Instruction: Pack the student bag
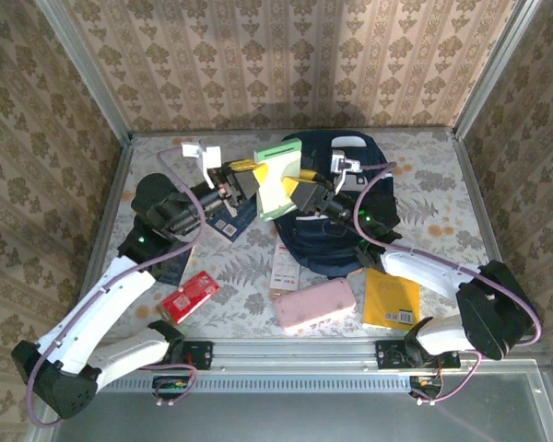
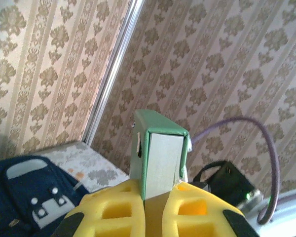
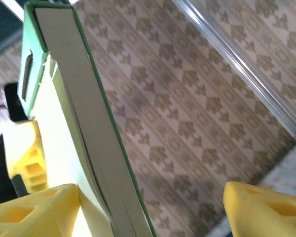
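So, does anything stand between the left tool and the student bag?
The green book does: the left tool is shut on it, above the student bag's left edge. The right tool, open, stands around the book too.

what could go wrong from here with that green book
The left gripper alone pinches the green book by one edge, and the right gripper stands open beside it, so the book could tilt or slip. It hangs over the student bag, whose opening isn't visible; it may land on closed fabric and slide off.
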Robot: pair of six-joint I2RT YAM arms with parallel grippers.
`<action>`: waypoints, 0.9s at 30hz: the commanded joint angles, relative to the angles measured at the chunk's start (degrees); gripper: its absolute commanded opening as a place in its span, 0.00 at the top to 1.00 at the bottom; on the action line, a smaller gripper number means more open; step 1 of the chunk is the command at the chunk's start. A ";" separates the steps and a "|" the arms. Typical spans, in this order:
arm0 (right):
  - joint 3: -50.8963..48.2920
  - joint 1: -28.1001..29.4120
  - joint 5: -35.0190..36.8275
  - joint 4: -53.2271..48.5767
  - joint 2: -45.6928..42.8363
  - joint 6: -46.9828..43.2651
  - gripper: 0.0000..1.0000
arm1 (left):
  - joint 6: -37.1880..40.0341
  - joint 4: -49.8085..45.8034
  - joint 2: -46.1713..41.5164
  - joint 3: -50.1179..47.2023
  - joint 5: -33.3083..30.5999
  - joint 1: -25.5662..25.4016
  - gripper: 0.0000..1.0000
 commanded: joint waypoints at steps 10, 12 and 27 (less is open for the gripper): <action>-0.24 7.22 17.02 9.40 4.37 10.57 0.39 | -6.37 13.69 0.76 2.82 -1.42 -2.16 1.00; -0.55 7.77 18.73 9.48 4.06 11.30 0.44 | -6.11 13.52 0.84 2.78 -2.26 -2.20 1.00; -3.30 7.86 19.55 8.03 1.09 8.07 1.00 | -8.71 4.13 2.17 2.20 -3.87 -0.35 0.59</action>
